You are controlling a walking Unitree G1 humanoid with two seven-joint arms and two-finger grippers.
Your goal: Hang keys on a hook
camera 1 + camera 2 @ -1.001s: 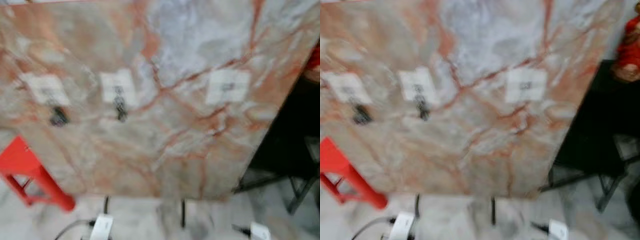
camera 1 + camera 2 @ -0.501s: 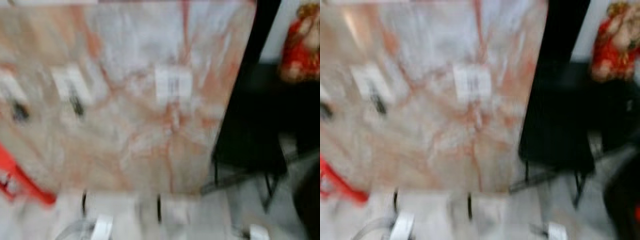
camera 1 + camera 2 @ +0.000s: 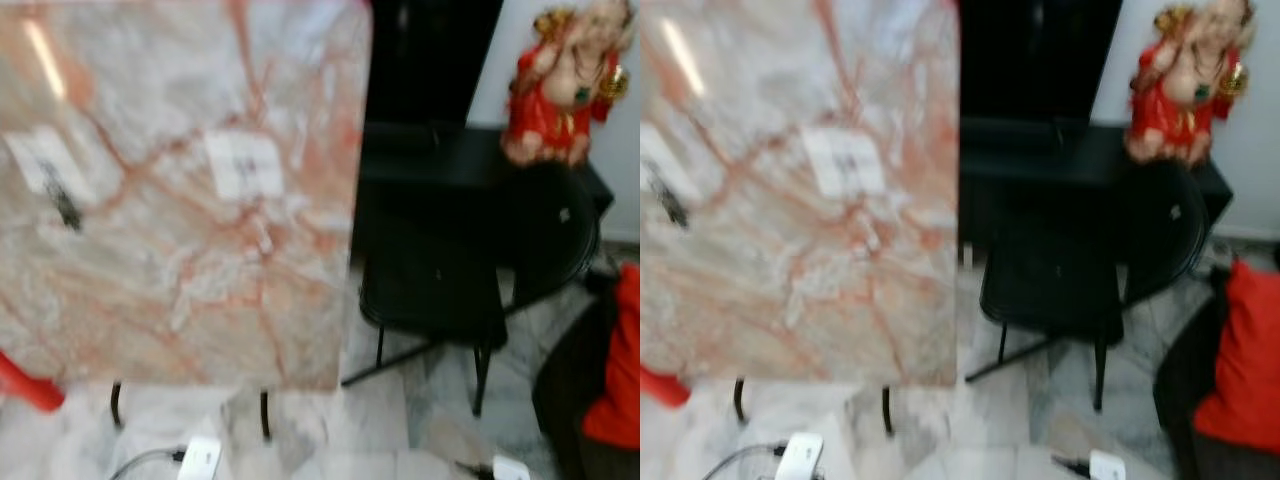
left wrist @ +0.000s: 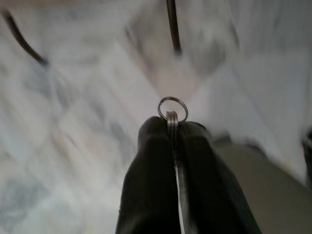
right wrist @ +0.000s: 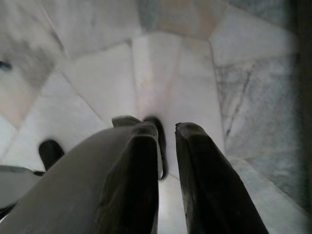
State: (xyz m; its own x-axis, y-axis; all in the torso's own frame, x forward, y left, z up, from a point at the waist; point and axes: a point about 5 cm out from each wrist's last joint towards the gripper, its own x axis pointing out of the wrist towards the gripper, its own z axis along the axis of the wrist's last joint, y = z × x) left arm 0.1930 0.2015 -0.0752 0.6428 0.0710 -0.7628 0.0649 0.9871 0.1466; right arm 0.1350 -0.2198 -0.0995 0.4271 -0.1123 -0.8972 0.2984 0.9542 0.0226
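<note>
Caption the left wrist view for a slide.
Left gripper shut on a key ring, held above the pale marble floor.

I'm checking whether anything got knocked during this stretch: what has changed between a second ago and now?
Only the camera swung to the robot's right: the marble panel slid leftward in view, and the black chair and red figurine came more fully into view. The white hook plates sit where they were on the panel. The left pincer is shut on the key ring.

Red figurine [image 3: 565, 85] on black table [image 3: 450, 165]; black chair [image 3: 440, 290] beside.
</note>
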